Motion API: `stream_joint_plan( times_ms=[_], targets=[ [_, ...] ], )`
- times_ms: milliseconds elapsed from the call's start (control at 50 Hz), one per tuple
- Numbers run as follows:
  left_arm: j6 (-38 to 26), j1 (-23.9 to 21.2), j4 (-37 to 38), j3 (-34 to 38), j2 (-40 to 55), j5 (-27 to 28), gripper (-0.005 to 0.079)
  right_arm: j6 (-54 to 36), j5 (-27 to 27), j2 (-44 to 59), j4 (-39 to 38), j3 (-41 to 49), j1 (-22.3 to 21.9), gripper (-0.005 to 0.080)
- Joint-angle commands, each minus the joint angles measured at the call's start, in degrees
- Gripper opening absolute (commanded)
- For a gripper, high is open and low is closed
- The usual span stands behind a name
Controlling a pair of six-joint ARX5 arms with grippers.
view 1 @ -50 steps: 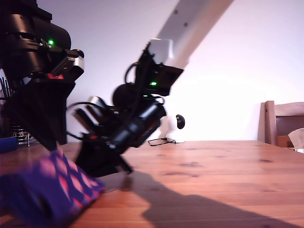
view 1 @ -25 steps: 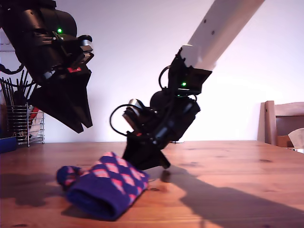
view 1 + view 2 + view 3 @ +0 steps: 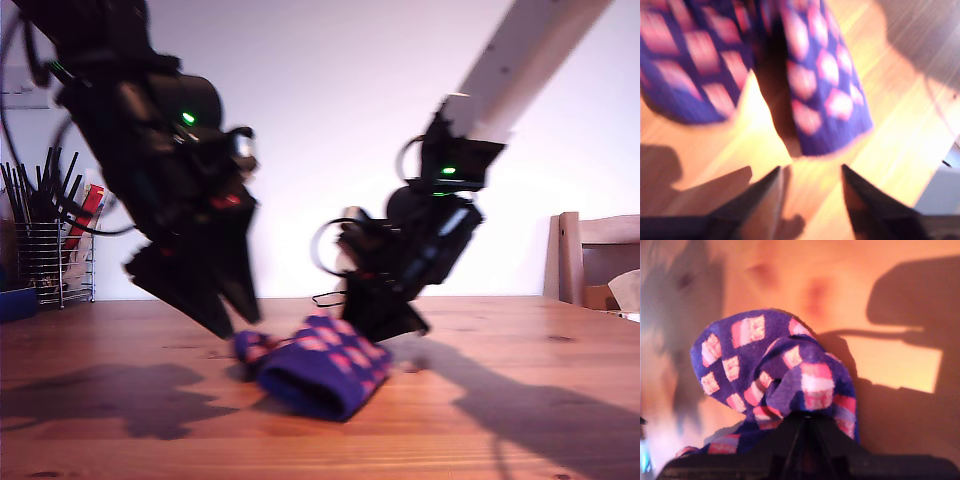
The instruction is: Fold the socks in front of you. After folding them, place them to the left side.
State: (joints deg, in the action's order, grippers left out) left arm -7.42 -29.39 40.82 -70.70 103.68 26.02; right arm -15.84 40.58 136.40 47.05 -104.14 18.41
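Navy-purple knit with pink-red squares: the socks (image 3: 318, 376) lie as one soft bundle on the wooden table (image 3: 520, 400), in the lower middle of the exterior view. The fabric looks light and limp. It bunches into rounded folds and sags where nothing holds it, so it will likely drape and shift when lifted rather than keep a shape. The knit surface seems grippy, not slick, and nothing about it looks fragile. A sound place to take hold is probably a thick doubled fold or a cuff end, where several layers pinch together.

My second gripper (image 3: 802, 422) is clamped on the bundle. In the second wrist view its dark fingers meet with sock fabric (image 3: 775, 370) pinched between them, and the cloth puffs out beyond the tips. In the exterior view this arm comes down from the upper right of the frame, and its gripper (image 3: 405, 325) touches the bundle's right end.

My first gripper (image 3: 810, 175) is apart. In the first wrist view its two dark fingertips (image 3: 767, 182) stand with a clear gap and bare wood between them, and the socks (image 3: 820, 85) lie just beyond the tips, near but apparently not touched. In the exterior view this arm fills the upper left of the frame, and its gripper (image 3: 240, 320) points down at the bundle's left end. Both views are blurred.

A wire rack (image 3: 50, 250) of utensils stands at the far left edge of the exterior view, and a chair (image 3: 595, 260) at the right edge.
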Motion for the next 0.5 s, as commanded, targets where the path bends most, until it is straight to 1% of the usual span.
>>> stream_joint_plan(
  times_ms=[0,80,120,360,380,480],
  targets=[
    [0.83,-0.37,-2.36,0.33,-0.79,-0.11,0.0407,-0.55,-3.50,3.45,0.35,2.75,-0.50,-0.0011],
    [1.44,-0.83,-5.09,0.33,-0.35,-1.53,0.0469,-0.70,-3.48,3.45,0.37,2.75,-0.55,-0.0011],
    [1.66,-0.96,-5.99,0.33,-0.11,-1.68,0.0482,-0.70,-3.45,3.45,0.22,2.75,-0.55,-0.0011],
    [3.82,-1.53,-7.61,0.33,4.46,-1.79,0.0489,-0.70,-3.30,3.45,-0.02,2.75,-0.48,-0.0011],
    [5.16,-1.53,-8.00,0.33,4.83,-1.53,0.0493,-0.70,-3.28,3.45,-0.04,2.75,-0.48,-0.0011],
    [7.04,-1.53,-9.81,0.33,6.12,0.66,0.0502,-0.70,-3.28,3.45,-0.28,2.75,-0.50,-0.0011]
  ],
)
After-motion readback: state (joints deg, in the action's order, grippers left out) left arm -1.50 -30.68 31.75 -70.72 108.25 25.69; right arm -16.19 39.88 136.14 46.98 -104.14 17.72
